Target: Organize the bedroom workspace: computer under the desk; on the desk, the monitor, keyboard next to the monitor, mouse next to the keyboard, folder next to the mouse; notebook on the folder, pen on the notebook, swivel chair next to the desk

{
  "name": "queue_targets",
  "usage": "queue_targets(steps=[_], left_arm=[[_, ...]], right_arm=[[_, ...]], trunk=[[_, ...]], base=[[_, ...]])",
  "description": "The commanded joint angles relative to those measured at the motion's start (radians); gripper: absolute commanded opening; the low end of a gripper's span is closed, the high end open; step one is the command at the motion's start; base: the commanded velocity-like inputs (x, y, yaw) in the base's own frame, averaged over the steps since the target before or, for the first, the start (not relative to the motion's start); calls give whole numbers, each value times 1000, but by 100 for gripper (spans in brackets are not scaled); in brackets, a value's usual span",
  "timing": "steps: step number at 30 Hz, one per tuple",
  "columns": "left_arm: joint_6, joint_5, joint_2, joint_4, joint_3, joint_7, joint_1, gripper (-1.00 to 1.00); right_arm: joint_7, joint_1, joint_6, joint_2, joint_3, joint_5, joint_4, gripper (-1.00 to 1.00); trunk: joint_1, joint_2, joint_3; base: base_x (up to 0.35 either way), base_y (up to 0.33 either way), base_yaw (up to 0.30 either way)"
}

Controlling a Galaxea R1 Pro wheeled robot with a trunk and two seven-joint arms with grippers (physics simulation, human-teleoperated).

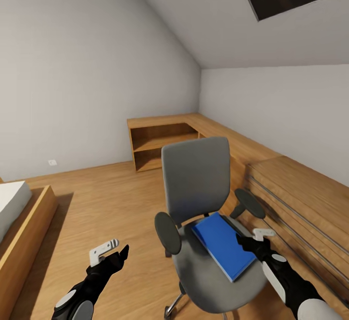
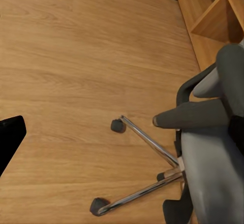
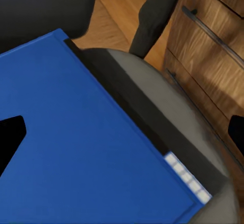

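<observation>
1. Right gripper [image 1: 252, 240] hangs right at the edge of the blue folder [image 1: 224, 245], over the seat at about 3 o'clock of the chair; in the right wrist view its two dark fingertips [image 3: 11, 140] sit well apart with the folder's cover between them, so the jaws are spread and nothing is clamped yet.
2. Left gripper [image 1: 114, 252] hovers over bare wooden floor [image 1: 97, 204] at 9 o'clock of the chair, jaws apart, holding nothing.
3. My read: this is the folder step, the pick off the swivel chair [image 1: 203, 213]. The next move calls for getting one finger under the folder's edge, as it lies flat on the padding, then closing and lifting clear of the armrest [image 1: 249, 203].
4. The folder: bright blue, flat, rectangular, with a dark spine strip and a small pale label near one corner. It lies skewed on the grey seat, one corner toward the backrest.
5. Wooden drawer fronts [image 1: 300, 213] stand just beside the chair at 3 o'clock.
</observation>
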Motion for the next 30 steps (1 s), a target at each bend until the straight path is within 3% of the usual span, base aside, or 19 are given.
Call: queue_targets(steps=[1,10,21,26,27,30], left_arm=[[1,9,1,-2,-2,9,-1,100],[1,9,1,-2,-7,9,-1,100],[0,8,1,-2,-9,9,-1,100],[0,8,1,-2,-9,9,-1,100],[1,7,1,-2,-9,9,-1,100],[1,7,1,-2,-9,9,-1,100]], right_arm=[[8,-4,-7,-3,3,-11,7,100],[77,-15,-39,-6,-61,-12,23,100],[94,-15,-31,-6,-77,-21,-66,100],[93,-14,4,-7,-79,-70,-111,100],[93,-14,59,-7,-79,-99,-142,100],[92,-14,136,-7,-79,-130,-180,100]], trunk=[[4,-8,-4],[38,-71,-32],[81,-148,-67],[100,-183,-82],[104,-190,-86],[115,-211,-95]], base=[[0,0,0],[0,0,0],[0,0,0],[0,0,0],[0,0,0],[0,0,0]])
